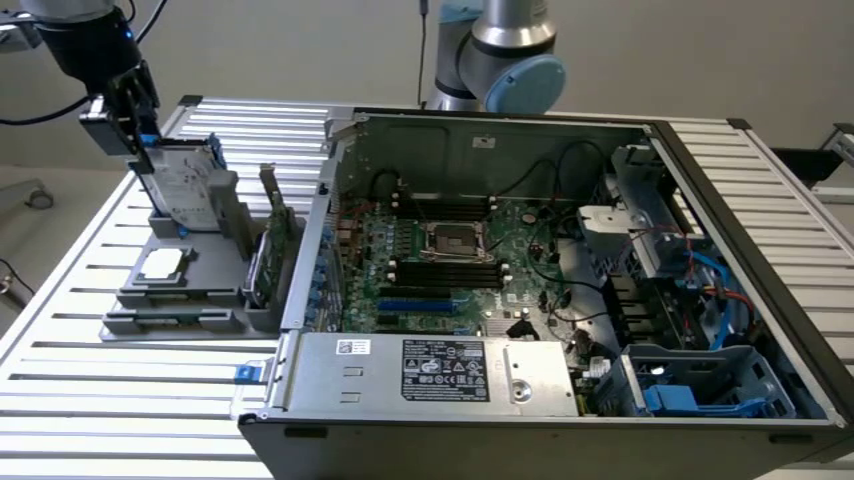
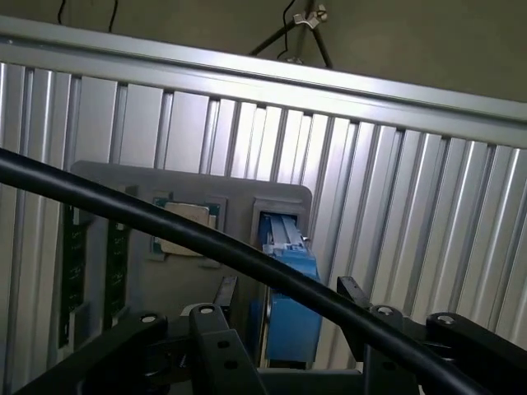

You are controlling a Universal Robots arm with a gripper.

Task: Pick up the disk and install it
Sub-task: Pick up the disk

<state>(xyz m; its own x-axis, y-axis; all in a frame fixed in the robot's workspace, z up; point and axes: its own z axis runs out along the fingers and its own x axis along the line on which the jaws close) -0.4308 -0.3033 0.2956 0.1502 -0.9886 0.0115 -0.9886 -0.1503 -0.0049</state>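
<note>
blue-framed disk (image 1: 194, 190) on edge in grey holder (image 1: 147, 297), long axis seemingly upright, gripper (image 1: 138, 145) above, grasp unclear

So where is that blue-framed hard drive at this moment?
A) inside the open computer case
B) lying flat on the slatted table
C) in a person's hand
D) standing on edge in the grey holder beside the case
D: the hard drive stands upright in the grey holder, to the exterior view's left of the open computer case, with the claw at its top edge.
</note>
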